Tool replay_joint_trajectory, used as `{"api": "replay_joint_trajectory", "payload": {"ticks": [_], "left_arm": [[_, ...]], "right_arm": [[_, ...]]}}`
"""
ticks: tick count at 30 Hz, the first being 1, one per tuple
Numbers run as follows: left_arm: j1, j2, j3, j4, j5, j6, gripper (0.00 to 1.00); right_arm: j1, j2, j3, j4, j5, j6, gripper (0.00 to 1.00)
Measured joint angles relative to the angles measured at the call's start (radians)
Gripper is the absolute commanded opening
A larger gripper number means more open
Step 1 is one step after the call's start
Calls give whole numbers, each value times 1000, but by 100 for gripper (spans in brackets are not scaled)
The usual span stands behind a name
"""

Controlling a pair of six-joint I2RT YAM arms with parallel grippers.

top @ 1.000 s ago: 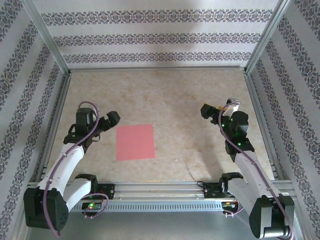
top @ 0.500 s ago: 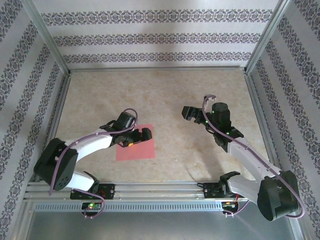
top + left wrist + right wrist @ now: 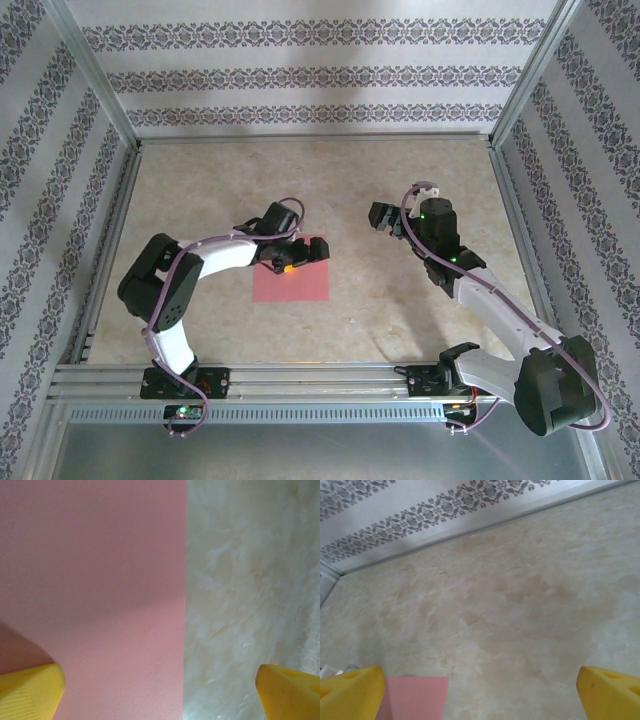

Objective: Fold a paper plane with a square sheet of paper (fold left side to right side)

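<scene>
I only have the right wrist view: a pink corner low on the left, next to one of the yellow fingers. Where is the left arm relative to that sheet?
Observer: In the top view, the left gripper is over the far part of the square sheet of paper.
Operator: Are its fingers closed on the paper?
Observer: No. In the left wrist view, the yellow fingers are spread wide, one over paper and one over bare table.
Operator: Any fold made yet?
Observer: None visible. From above, the sheet lies flat with no crease.
</scene>
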Motion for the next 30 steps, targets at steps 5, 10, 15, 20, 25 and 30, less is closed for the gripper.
{"api": "replay_joint_trajectory", "payload": {"ticks": [5, 10, 15, 20, 25, 30], "left_arm": [[-6, 119, 151, -5, 10, 0, 100], [-25, 220, 288, -4, 13, -2, 100], [-48, 282, 378, -4, 9, -8, 100], [-59, 289, 397, -17, 10, -12, 100], [-59, 281, 415, -75, 11, -10, 100], [-50, 175, 378, -118, 10, 2, 100]], "right_arm": [[-43, -14, 0, -60, 25, 0, 98], [-115, -68, 0, -120, 14, 0, 98], [-163, -98, 0, -176, -13, -8, 98], [-175, -81, 0, -231, -45, -16, 98], [-172, 2, 36, -287, -57, -24, 97], [-95, 106, 136, -334, 3, -82, 97]]}}
